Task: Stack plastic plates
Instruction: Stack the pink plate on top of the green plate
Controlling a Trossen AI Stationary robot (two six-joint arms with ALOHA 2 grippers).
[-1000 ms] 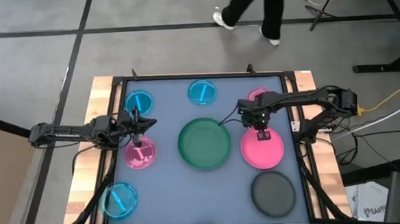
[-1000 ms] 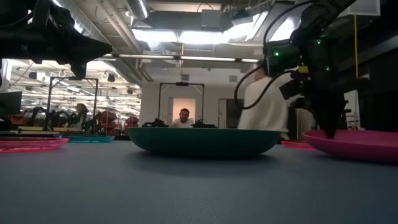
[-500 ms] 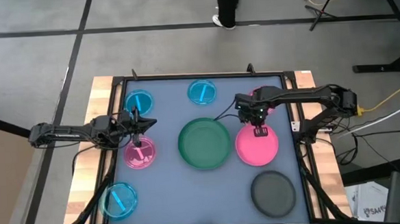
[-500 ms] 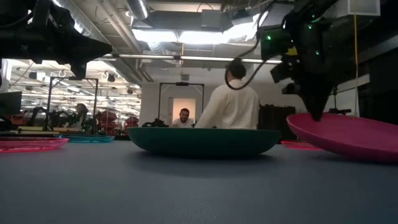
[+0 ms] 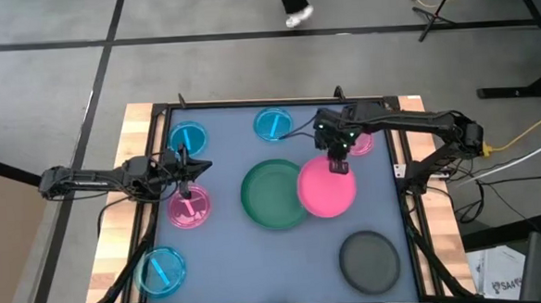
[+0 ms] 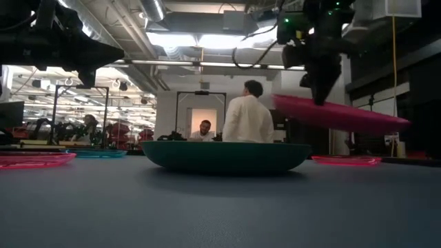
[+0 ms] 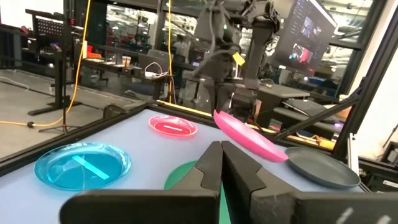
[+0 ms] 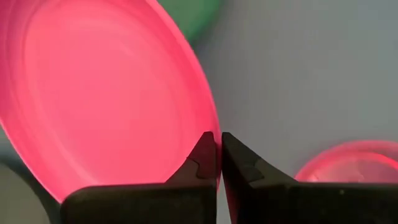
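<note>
My right gripper [image 5: 338, 164] is shut on the hot-pink plate [image 5: 328, 187], which hangs in the air with its left part over the right edge of the large dark green plate [image 5: 273, 195]. In the low view the hot-pink plate [image 6: 337, 114] is tilted above the table. The dark grey plate [image 5: 369, 260] lies flat near the right near corner. My left gripper [image 5: 195, 170] is shut and hovers at the far edge of a small translucent pink plate [image 5: 189, 208]. In the left wrist view its fingers [image 7: 221, 168] touch nothing. My right gripper pinches the hot-pink plate's rim [image 8: 211, 134] at its far edge between the two fingers, coming from above and pointing down. The plate is lifted clear of the table and tilted, its far edge higher than the rest [image 6: 386, 124].
Small translucent blue plates lie at the far left [image 5: 188, 137], far middle [image 5: 274, 123] and near left [image 5: 161, 270]. Another translucent pink plate [image 5: 361, 142] sits behind my right gripper. A raised frame [image 5: 402, 177] borders the table. A person walks beyond the far edge.
My right gripper has risen and moved toward the table's left and far edge, carrying the hot-pink plate. The plate first tipped up by its far edge, then came clear of the table and now partly overhangs the green plate.
</note>
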